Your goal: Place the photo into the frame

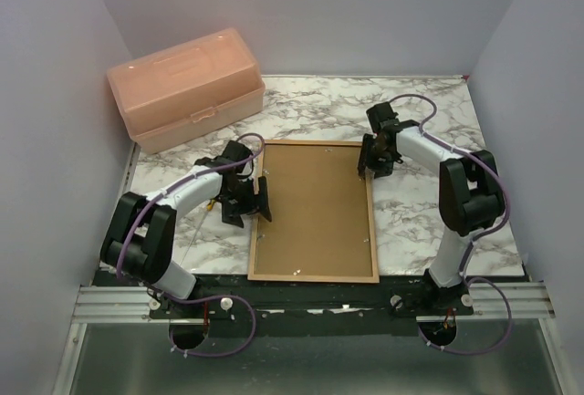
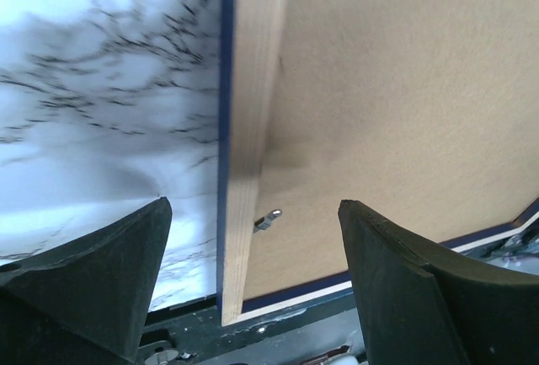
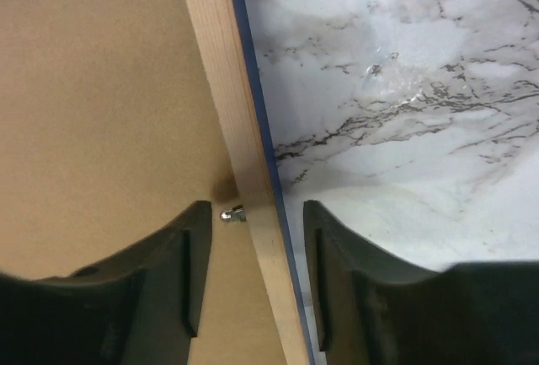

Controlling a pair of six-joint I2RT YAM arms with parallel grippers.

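Observation:
The frame lies face down on the marble table, light wood side up, with the brown backing board inside it. The photo is hidden. My left gripper is open wide and straddles the left rail, by a small metal tab; its midpoint shows in the left wrist view. My right gripper is open more narrowly and straddles the right rail, one finger over the backing board next to a tab, the other over the table; its midpoint shows in the right wrist view.
A closed peach plastic box stands at the back left. Grey walls close in the table on the left, back and right. The black base plate with both arm bases runs along the near edge, just below the frame.

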